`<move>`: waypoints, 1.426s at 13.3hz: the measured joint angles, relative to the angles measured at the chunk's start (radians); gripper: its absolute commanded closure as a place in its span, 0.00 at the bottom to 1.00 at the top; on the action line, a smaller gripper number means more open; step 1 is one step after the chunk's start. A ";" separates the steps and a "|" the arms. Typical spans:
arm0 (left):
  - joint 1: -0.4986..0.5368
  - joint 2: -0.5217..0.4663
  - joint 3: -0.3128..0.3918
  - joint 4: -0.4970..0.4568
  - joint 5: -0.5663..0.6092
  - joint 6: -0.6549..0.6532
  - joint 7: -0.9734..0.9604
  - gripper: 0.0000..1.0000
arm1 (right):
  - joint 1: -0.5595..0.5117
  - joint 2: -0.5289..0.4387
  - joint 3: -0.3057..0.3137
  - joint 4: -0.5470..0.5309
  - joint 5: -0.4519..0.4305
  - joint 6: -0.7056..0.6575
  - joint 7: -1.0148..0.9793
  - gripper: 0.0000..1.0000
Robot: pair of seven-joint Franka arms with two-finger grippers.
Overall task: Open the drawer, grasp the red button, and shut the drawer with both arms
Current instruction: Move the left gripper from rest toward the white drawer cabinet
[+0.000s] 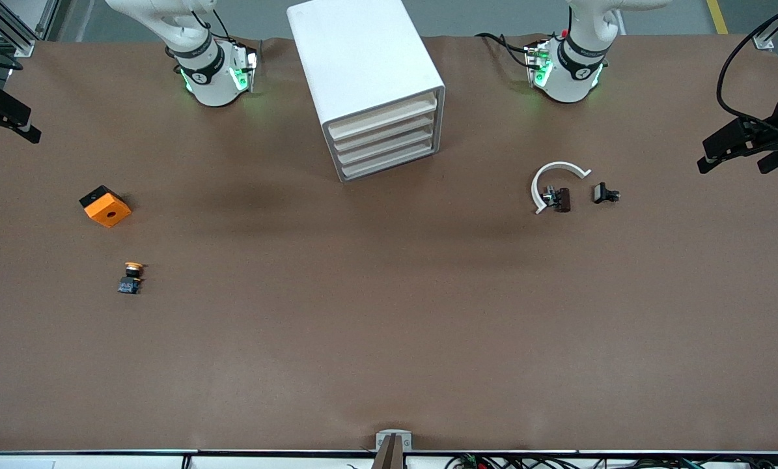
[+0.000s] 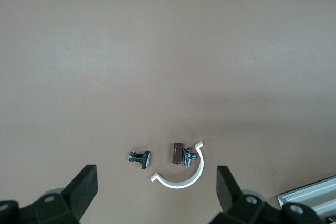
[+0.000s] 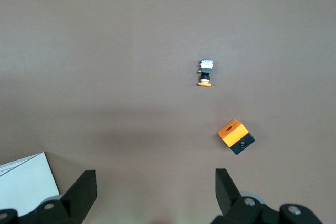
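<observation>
Presently, the left arm (image 1: 568, 65) and right arm (image 1: 209, 71) are held waiting at their bases. The left gripper (image 2: 157, 182) is spread open and empty over the table near a white arc (image 2: 181, 174). The right gripper (image 3: 156, 184) is likewise open and empty. All four drawers (image 1: 385, 133) are seen shut in the white cabinet (image 1: 356, 52), which is set between the bases. An orange-capped button (image 1: 131, 277) and an orange cube (image 1: 105, 206) lie toward the right arm's end.
</observation>
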 measured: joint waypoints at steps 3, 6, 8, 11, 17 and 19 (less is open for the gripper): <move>0.000 0.000 0.000 0.000 0.000 0.000 0.000 0.00 | -0.008 0.000 -0.001 -0.003 0.000 -0.006 0.000 0.00; 0.001 0.002 0.000 0.000 0.000 -0.030 0.000 0.00 | -0.025 0.000 -0.004 -0.004 0.000 -0.016 0.000 0.00; 0.001 0.013 0.000 -0.002 0.000 -0.075 -0.006 0.00 | -0.027 0.000 -0.004 -0.004 0.000 -0.017 0.000 0.00; -0.002 0.061 0.000 -0.018 0.000 -0.118 -0.064 0.00 | -0.027 0.000 -0.002 -0.005 0.000 -0.019 0.032 0.00; -0.024 0.240 -0.042 -0.021 -0.006 -0.068 -0.234 0.00 | -0.022 0.000 0.007 -0.005 0.001 -0.020 0.055 0.00; -0.054 0.297 -0.055 -0.020 -0.028 -0.018 -0.347 0.00 | -0.014 0.000 0.010 -0.005 0.001 -0.019 0.055 0.00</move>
